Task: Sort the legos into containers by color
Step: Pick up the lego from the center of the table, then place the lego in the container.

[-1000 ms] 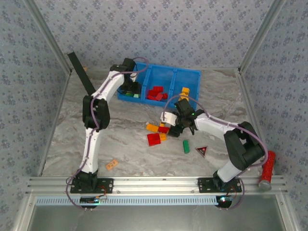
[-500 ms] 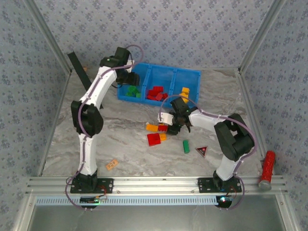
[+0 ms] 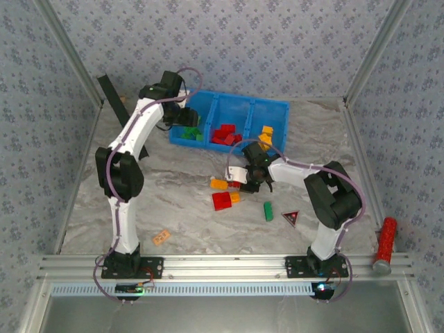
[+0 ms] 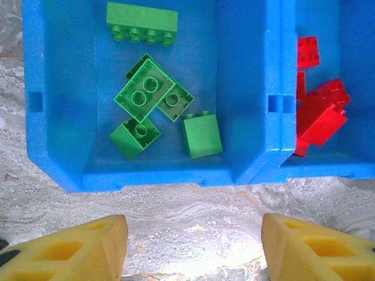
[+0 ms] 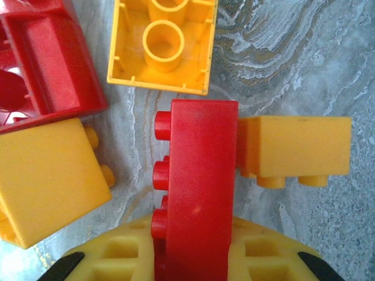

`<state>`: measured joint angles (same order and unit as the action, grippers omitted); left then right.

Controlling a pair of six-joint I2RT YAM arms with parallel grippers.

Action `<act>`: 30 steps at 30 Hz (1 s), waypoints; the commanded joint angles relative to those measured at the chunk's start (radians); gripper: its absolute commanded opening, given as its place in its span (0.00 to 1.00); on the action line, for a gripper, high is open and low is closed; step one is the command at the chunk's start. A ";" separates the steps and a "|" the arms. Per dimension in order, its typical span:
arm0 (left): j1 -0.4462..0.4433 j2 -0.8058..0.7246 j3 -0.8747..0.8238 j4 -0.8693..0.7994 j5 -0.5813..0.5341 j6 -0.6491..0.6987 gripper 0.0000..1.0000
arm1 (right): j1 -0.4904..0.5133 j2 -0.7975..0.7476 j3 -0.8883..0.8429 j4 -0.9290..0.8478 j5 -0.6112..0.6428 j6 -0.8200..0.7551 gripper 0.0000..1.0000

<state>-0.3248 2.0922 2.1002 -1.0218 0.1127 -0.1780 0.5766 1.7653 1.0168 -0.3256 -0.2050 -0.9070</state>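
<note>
The right tool (image 3: 248, 182) is pinching a red brick (image 5: 196, 193) down among loose legos on the worktop (image 5: 304, 58). The brick's long axis runs straight out ahead of the tool, with its studs turned to the tool's left. It is crowded on all sides: a yellow brick (image 5: 296, 146) touches its right side, an upturned yellow brick (image 5: 161, 44) lies just beyond its far end, another yellow one (image 5: 47, 175) sits close on the left, and a red piece (image 5: 47, 64) lies ahead-left. The left tool (image 4: 193, 246) has its fingers (image 4: 76, 249) spread with nothing between them, above bare worktop just short of the near wall of the blue bin (image 4: 158, 175). Ahead of it, five green bricks (image 4: 146, 96) lie in one compartment, tilted various ways. The long one (image 4: 142, 22) farthest away lies crosswise. Red bricks (image 4: 322, 114) lie in the compartment ahead-right.
</note>
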 commanded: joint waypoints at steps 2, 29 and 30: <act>0.010 -0.062 -0.018 0.029 0.024 -0.012 0.62 | 0.003 -0.084 -0.026 -0.063 0.010 0.010 0.12; 0.020 -0.455 -0.563 0.080 -0.007 -0.023 0.69 | -0.004 0.093 0.483 0.086 0.208 0.187 0.08; 0.020 -0.466 -0.586 0.079 0.001 -0.031 0.69 | -0.003 0.128 0.513 0.082 0.221 0.192 0.08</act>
<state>-0.3130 1.6722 1.5547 -0.9401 0.0975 -0.1856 0.5663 1.8259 1.4631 -0.2344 -0.0376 -0.7464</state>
